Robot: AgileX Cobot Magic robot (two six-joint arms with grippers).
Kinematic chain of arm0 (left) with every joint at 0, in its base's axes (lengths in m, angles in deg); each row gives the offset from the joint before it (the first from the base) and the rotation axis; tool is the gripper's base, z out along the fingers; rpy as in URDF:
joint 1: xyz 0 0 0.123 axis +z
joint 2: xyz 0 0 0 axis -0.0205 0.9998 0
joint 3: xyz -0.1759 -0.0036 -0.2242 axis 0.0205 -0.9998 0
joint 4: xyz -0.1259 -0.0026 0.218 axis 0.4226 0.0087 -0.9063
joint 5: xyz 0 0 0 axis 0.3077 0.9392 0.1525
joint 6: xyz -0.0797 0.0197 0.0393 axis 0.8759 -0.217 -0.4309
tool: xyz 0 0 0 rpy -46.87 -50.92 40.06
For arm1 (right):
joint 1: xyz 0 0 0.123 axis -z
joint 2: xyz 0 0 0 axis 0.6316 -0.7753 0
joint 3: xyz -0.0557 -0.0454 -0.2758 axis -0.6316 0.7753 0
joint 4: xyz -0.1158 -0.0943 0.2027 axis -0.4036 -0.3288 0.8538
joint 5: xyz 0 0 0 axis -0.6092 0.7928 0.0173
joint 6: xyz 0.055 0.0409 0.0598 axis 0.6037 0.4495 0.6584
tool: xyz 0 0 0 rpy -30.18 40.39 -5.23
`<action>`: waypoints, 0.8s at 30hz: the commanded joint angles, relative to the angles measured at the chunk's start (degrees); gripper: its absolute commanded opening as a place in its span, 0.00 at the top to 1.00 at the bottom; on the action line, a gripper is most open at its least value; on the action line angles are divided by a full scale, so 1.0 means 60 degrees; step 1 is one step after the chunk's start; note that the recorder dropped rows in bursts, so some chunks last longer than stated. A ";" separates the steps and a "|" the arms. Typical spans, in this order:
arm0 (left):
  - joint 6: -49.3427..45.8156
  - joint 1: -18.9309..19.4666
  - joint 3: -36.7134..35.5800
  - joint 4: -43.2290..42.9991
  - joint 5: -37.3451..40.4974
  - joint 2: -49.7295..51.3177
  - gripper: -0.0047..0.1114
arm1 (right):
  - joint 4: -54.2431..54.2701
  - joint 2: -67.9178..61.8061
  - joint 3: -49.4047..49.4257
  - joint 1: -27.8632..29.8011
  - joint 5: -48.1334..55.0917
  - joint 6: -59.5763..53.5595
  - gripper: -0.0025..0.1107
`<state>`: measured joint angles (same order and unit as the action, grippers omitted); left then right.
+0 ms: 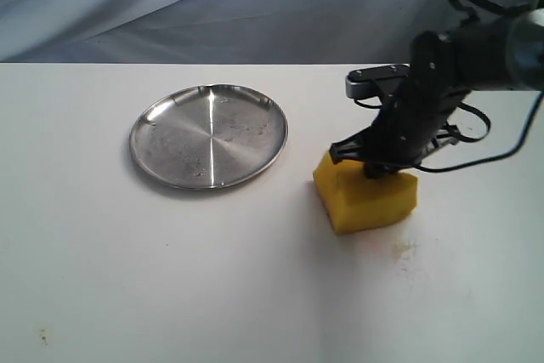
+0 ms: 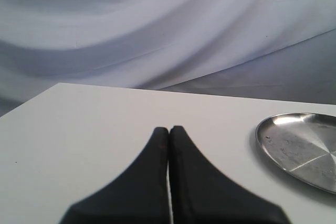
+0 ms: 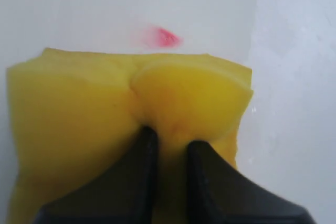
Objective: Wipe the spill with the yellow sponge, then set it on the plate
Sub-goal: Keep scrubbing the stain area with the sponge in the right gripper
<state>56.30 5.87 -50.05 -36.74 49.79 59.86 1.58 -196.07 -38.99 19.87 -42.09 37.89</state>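
The yellow sponge [image 1: 365, 195] sits on the white table right of the plate [image 1: 208, 135], and its foam bulges where it is pinched [image 3: 189, 90]. My right gripper [image 1: 374, 167] comes down on it from above, its jaws shut on a fold of the sponge [image 3: 168, 135]. A faint tan blotch, the spill [image 1: 405, 250], lies on the table just in front of the sponge's right end. In the right wrist view a small pink mark [image 3: 166, 38] shows on the table beyond the sponge. My left gripper [image 2: 169, 128] is shut on nothing, beside the plate [image 2: 299, 148]; the exterior view does not show it.
Grey cloth [image 1: 170, 6] hangs behind the table's far edge. A small dark speck [image 1: 42, 329] marks the table at the front left. The right arm's cables [image 1: 476, 138] loop behind the sponge.
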 commanded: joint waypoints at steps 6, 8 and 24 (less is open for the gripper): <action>0.0028 -0.0049 -0.0050 -0.0005 -0.0047 -0.0034 0.96 | 0.0053 0.1830 0.3886 0.0087 -0.1016 0.0400 0.87; 0.0008 -0.0049 -0.0050 -0.0005 -0.0047 -0.0034 0.96 | 0.0199 0.2173 0.4244 0.0087 -0.1075 0.0400 0.87; 0.0029 -0.0049 -0.0050 -0.0005 -0.0047 -0.0034 0.96 | 0.0617 0.3338 0.4790 0.0087 -0.2147 0.0585 0.87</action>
<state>56.30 5.87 -50.05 -36.74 49.79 59.86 4.29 -174.10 -10.43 20.50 -50.21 41.07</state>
